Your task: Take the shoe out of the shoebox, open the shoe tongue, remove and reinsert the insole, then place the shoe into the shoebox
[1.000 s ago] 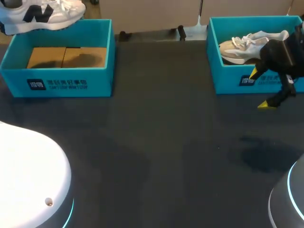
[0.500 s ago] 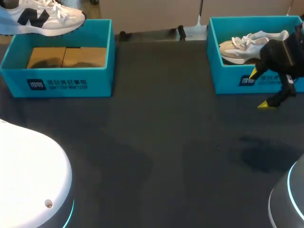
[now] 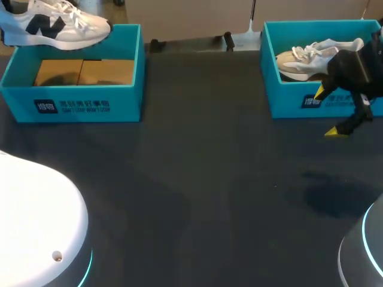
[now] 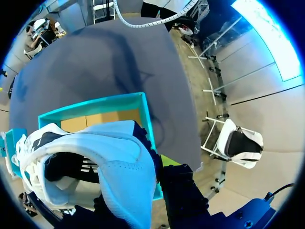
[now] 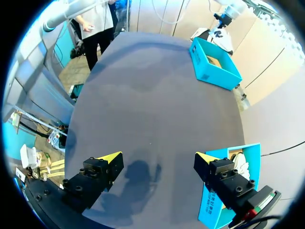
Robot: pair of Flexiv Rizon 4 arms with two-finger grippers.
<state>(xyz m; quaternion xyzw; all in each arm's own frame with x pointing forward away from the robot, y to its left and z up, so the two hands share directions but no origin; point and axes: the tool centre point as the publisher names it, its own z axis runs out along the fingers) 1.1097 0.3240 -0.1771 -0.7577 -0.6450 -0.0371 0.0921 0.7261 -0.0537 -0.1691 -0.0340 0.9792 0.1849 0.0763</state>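
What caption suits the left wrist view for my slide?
Left gripper holds the white mesh sneaker with a black side letter above the open teal shoebox with a brown floor.

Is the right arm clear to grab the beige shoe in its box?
Probably yes: the right gripper, fingers open, hangs beside the open-topped shoebox; the beige shoe lies uncovered inside.
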